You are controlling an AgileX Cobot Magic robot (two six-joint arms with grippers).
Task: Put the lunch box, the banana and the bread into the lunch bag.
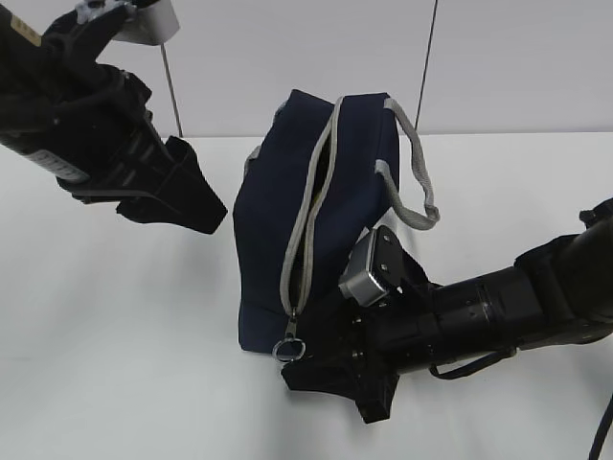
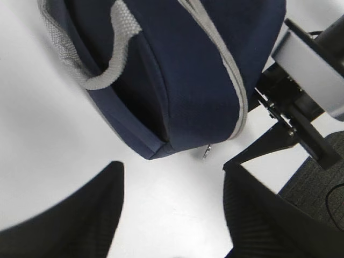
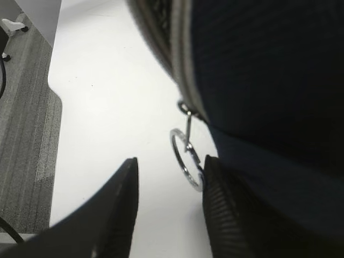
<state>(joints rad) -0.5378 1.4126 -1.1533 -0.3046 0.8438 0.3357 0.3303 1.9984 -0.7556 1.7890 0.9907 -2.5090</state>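
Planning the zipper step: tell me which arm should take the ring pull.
Right, probably. The right gripper sits at the lunch bag with its fingers either side of the ring pull, not yet closed on it. The left gripper hangs open, clear of the bag.

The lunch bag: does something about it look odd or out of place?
Nothing looks damaged or spilled. The lunch bag lies tilted on the table with its zipper showing a gap; the ring pull hangs beside one right gripper finger.
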